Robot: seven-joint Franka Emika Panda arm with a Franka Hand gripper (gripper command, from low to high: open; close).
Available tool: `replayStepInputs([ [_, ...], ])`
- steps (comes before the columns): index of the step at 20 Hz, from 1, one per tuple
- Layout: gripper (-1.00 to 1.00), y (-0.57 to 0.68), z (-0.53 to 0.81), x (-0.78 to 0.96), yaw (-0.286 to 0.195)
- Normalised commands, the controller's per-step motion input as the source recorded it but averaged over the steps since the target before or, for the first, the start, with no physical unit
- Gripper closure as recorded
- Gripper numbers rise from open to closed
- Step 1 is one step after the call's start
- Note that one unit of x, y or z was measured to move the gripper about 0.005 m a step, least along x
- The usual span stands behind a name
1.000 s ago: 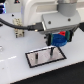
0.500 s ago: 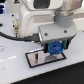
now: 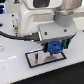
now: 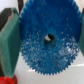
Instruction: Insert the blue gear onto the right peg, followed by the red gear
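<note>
My gripper (image 3: pixel 54 49) is shut on the blue gear (image 3: pixel 54 47), held flat just above the grey plate with the black frame (image 3: pixel 44 62). In the wrist view the blue gear (image 4: pixel 47 42) fills the picture, with its centre hole in the middle and a finger (image 4: pixel 8 42) at each side. One thin dark pin (image 3: pixel 38 56) stands on the plate to the exterior view's left of the gear. It is the left peg. The right peg does not show clearly. A bit of the red gear (image 4: pixel 6 80) shows at the wrist view's corner.
The plate lies on a white table (image 3: pixel 15 70). The big white arm (image 3: pixel 42 20) and a black cable (image 3: pixel 15 36) hang over the back of the scene.
The gripper has come down and slightly to the exterior view's left with the blue gear, from above the plate's far side to just over it.
</note>
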Motion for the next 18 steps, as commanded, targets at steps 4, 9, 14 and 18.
replayStepInputs([
  [4, 1.0, -0.14, 0.02, 0.16, 0.0],
  [9, 1.0, -0.15, -0.1, 0.19, 0.0],
  [14, 1.0, -0.03, -0.17, 0.16, 0.0],
  [18, 1.0, -0.01, -0.29, 0.18, 0.0],
])
